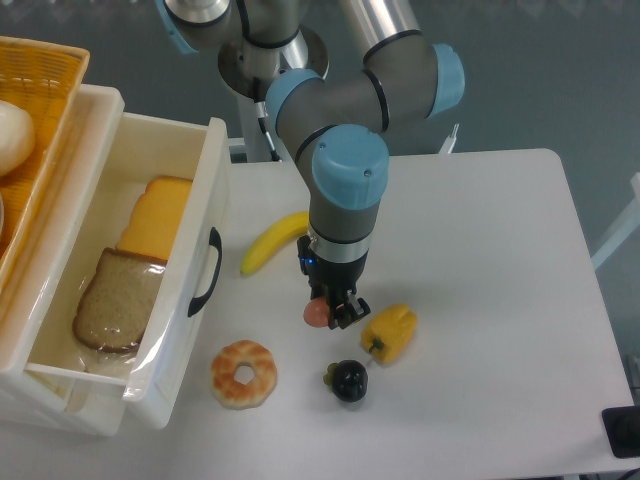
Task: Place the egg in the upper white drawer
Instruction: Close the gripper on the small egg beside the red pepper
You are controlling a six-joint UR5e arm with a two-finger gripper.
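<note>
While the grey, blue-jointed arm (345, 190) points straight down over the white table (480, 230), its pincer (330, 313) grips the small salmon-pink egg (317, 313).

The arm reaches down from above, wrist vertical; the gripper (330, 312) points straight down, fingers closed.

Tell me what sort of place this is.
Probably a robot lab test bench: a robot arm over a white table, with toy food such as a banana and a doughnut.
</note>
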